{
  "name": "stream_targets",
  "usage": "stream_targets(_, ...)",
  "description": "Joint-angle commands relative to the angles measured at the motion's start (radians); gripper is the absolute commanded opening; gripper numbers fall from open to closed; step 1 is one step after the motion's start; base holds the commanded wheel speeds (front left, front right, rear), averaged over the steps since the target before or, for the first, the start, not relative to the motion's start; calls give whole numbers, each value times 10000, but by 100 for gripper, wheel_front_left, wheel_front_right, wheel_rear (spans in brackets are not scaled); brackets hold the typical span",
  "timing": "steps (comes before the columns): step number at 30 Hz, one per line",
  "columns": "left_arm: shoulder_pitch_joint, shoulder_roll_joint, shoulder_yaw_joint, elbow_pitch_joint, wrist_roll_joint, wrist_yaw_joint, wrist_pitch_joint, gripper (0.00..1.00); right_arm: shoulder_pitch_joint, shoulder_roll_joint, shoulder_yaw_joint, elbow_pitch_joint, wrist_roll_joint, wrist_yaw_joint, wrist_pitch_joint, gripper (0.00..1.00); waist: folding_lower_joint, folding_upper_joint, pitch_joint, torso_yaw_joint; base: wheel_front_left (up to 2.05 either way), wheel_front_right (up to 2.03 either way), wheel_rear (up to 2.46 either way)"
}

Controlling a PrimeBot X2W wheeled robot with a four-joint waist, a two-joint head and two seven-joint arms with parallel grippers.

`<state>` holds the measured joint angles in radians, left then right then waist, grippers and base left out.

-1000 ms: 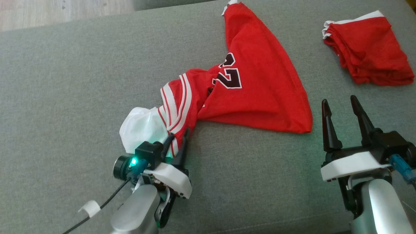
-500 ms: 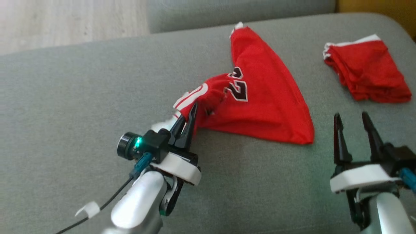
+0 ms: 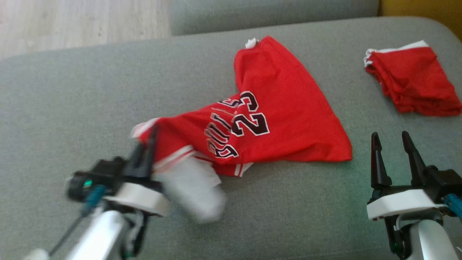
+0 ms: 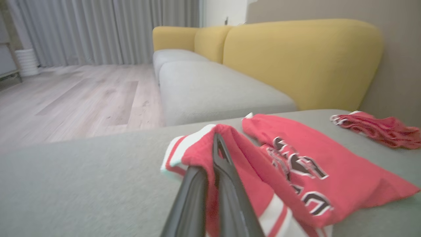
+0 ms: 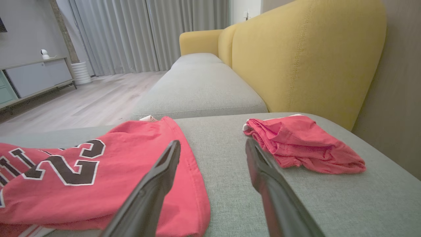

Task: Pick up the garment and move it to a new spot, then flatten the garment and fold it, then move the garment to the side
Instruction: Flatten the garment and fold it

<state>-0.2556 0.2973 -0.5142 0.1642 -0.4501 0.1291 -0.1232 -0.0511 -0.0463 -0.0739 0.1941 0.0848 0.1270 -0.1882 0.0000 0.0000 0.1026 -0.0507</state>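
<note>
The garment (image 3: 281, 122) is a red jersey with dark "23" lettering and white-striped trim, spread crumpled across the grey sofa cushion (image 3: 72, 108). My left gripper (image 3: 149, 139) is shut on its striped edge at the lower left, lifting that end; the left wrist view shows the garment (image 4: 296, 164) draped over the closed fingers (image 4: 220, 164). A white part of the jersey hangs blurred below the grip. My right gripper (image 3: 389, 144) stands open at the lower right, just off the jersey's right corner, with nothing between its fingers (image 5: 263, 171). From the right wrist the garment (image 5: 98, 177) lies to the left.
A second red cloth (image 3: 415, 81) lies bunched at the far right of the cushion, also in the right wrist view as a red cloth (image 5: 302, 144). The yellow sofa back (image 5: 302, 56) rises beyond. Wooden floor (image 3: 72, 21) lies past the cushion's far edge.
My left gripper closed on the jersey's striped edge and pulled it left, unrolling the cloth so the lettering shows. The right gripper stayed open; the camera shifted slightly.
</note>
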Motion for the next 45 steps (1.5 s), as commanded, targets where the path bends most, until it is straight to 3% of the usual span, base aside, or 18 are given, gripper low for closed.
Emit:
stream_targets(1, -342, 366, 655, -180, -151, 112, -23, 0, -378, -39, 203, -300, -6, 37, -104, 100, 0, 0, 262, -112, 0, 0, 0)
stream_targets(7, -745, 1386, 1509, 750, -445, 26, 147, 0, -585, -39, 142, -306, -104, 37, -159, 100, 0, 0, 749, -236, 0, 0, 0)
stream_targets(11, -1224, 1590, 1584, 1236, -475, -87, 354, 0, -662, -39, 195, -258, -113, 37, -181, 100, 0, 0, 830, -270, 0, 0, 0)
stream_targets(12, -1328, 1582, 1594, 1380, -504, -115, 370, 7, -678, -39, 206, -231, -114, 37, -186, 100, 0, 0, 835, -275, 0, 0, 0)
stream_targets(14, -1518, 1496, 1644, 1652, -574, -146, 252, 60, -702, -39, 248, -174, -114, 37, -198, 100, 0, 0, 817, -284, 0, 0, 0)
stream_targets(15, -1587, 1428, 1688, 1756, -624, -155, 125, 100, -701, -39, 273, -159, -114, 37, -198, 100, 0, 0, 799, -289, 0, 0, 0)
stream_targets(22, -1586, 1099, 1900, 2006, -910, -273, -684, 100, -613, -39, 285, -44, -172, 37, -220, 100, 0, 0, 518, -184, 0, 0, 0)
stream_targets(29, -673, 932, 1995, 1011, -1197, -273, -1008, 100, -347, -39, 457, -60, -54, 37, -317, 100, 0, 0, -46, 166, 0, 0, 0)
stream_targets(37, 1661, 546, 1825, -457, -1474, 291, -1095, 100, 271, -39, 790, -47, 144, 37, -240, 100, 0, 0, -728, 545, 0, 0, 0)
stream_targets(45, 2739, -199, 1407, -137, -1546, 478, -1234, 100, 590, -39, 1227, 119, 229, 37, -183, 100, 0, 0, -1137, 583, 0, 0, 0)
